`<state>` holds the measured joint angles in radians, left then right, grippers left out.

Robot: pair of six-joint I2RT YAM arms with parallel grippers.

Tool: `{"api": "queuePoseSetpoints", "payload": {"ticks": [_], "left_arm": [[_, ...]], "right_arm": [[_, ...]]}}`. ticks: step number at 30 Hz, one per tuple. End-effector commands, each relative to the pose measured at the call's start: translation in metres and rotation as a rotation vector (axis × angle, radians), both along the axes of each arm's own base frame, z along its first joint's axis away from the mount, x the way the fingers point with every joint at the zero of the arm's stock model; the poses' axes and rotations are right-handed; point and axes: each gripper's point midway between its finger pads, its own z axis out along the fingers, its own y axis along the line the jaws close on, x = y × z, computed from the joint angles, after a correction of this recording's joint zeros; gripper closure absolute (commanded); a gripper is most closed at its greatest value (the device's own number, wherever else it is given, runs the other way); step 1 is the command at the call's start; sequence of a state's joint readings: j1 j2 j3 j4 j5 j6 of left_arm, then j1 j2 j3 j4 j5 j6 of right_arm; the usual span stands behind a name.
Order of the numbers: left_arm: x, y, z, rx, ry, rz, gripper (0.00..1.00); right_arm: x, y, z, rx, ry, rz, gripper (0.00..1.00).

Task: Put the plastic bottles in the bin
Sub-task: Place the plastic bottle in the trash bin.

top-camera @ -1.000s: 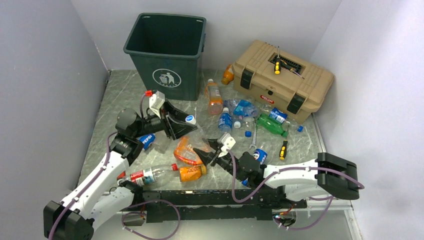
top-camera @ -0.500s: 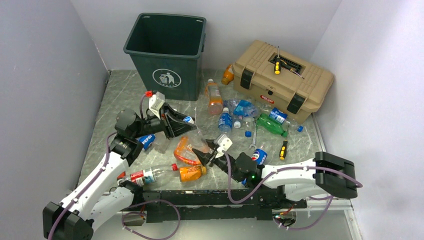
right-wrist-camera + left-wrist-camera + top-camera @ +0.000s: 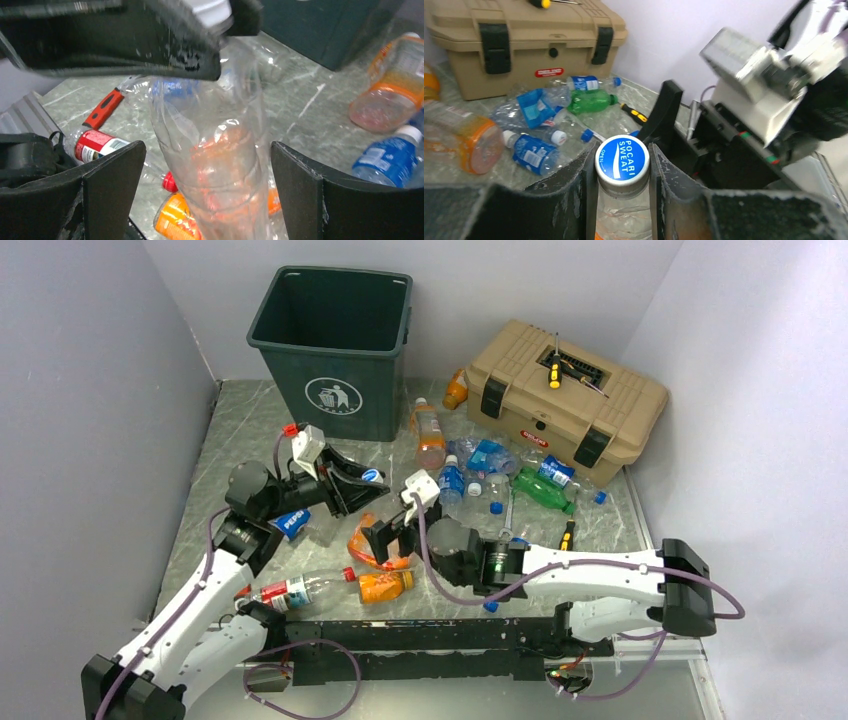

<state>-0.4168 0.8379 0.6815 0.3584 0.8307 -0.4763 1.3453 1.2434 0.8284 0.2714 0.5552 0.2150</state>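
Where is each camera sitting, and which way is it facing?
Top: high behind the arm bases, looking down on the table, bin and toolbox; the left arm and right arm show.
Left wrist: on the left gripper, facing the toolbox; its fingers clamp the neck of a clear bottle.
Right wrist: on the open right gripper, facing the bin; its fingers straddle that bottle.
Both wrist views share the bottle.
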Motion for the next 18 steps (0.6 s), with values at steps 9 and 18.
{"api": "queuePoseSetpoints", "payload": {"ticks": [9,18], "left_arm": [[0.058,0.060,0.143,-0.073,-0.336,0.548,1.00],[0.151,0.096,0.262,0.031,-0.632,0.966,1.00]], "right_arm": [[0.003,-0.126,0.026,0.008,0.071,-0.277,0.00],[-0.006,-0.166,0.000,0.116,0.154,-0.320,0.00]]}}
